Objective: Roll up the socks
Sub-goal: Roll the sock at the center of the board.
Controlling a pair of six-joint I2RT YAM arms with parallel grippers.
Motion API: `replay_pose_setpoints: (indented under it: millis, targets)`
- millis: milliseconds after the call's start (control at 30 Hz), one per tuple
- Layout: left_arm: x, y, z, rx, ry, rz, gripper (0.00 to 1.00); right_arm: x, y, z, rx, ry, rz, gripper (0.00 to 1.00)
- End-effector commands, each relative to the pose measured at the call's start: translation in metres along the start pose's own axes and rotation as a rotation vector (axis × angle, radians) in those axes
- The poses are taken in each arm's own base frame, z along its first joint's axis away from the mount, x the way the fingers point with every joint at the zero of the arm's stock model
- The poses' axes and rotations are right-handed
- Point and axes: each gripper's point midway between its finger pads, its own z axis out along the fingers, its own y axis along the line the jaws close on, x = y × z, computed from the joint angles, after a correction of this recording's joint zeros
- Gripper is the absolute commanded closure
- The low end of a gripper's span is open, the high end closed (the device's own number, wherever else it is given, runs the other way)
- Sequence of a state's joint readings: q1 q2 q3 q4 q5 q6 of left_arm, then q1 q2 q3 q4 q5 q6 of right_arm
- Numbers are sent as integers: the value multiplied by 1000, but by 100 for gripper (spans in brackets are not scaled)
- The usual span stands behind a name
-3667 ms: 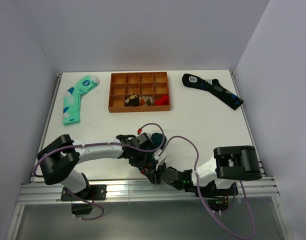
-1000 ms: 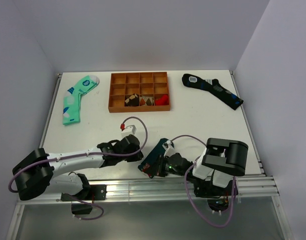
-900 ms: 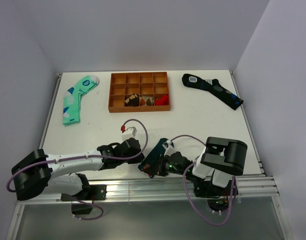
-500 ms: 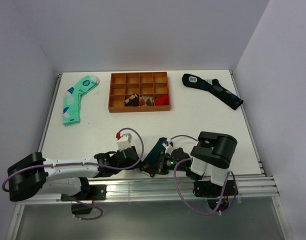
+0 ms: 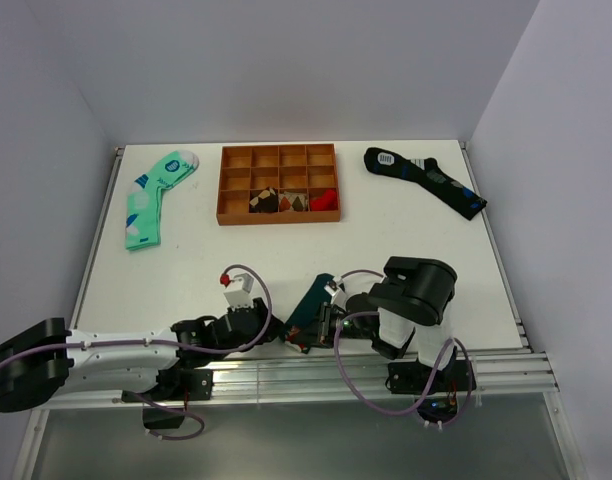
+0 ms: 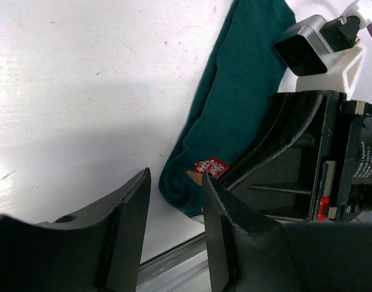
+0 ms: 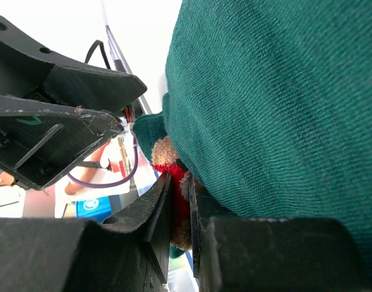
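at right wrist, socks (image 7: 265,91) pinched, hidden overhead

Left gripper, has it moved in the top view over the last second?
Yes. In the top view the left gripper has pulled back toward the bottom of the frame, ending farther from the orange tray, which sits where it was.

No legible text; motor label (image 6: 360,172) print too small to read
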State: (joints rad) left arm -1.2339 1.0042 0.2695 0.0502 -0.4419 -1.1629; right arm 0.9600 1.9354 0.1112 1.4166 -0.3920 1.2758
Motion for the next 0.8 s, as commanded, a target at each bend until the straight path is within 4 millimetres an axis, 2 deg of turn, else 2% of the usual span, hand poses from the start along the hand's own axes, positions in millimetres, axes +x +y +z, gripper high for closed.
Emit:
replay_pose_setpoints:
  millis: [0,200,467,767]
  targets:
    - [-4,-16,-2,82,-23,-1,55,25,-128,-49,508,16,82,91]
    - [10,-11,-2,112,16,30,55,25,-128,-50,511,18,83,91]
    - [17,-18,-3,178,31,70,54,24,-129,-49,512,21,82,91]
    - [24,-9,6,127,53,118,56,25,-131,-50,520,24,78,91]
